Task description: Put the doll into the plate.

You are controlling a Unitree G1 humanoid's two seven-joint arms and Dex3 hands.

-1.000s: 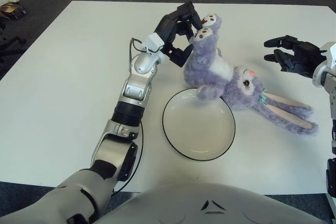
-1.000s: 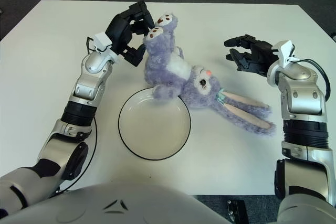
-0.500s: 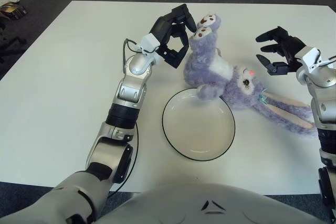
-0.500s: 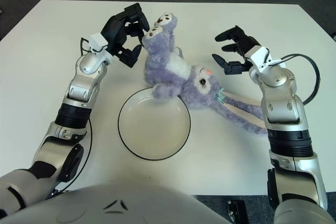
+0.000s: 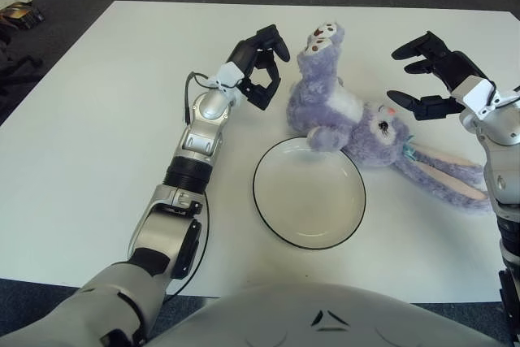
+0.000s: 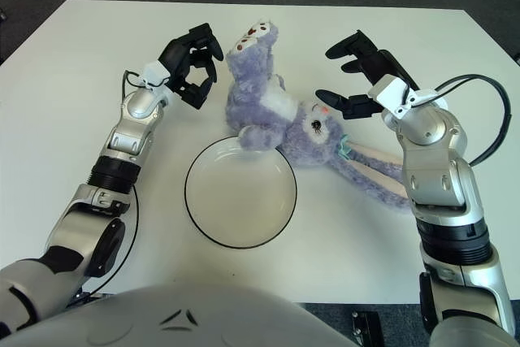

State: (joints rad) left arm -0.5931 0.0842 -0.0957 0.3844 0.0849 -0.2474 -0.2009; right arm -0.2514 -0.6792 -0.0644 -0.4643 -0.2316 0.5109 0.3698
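Both hands flanked the purple plush rabbit doll [image 5: 341,111], lying at the round white black-rimmed plate's [image 5: 309,193] one o'clock, paw over its rim; left hand [image 5: 258,67] had released and withdrawn, fingers loosely curled, empty; in the right eye view, right hand [image 6: 357,75] had advanced, spread, near its head.

Both arms are jointed silver-grey metal with black bands. The left hand [image 6: 192,62] and right hand [image 6: 357,75] have black fingers on white wrist blocks, with thin black cables looping alongside.
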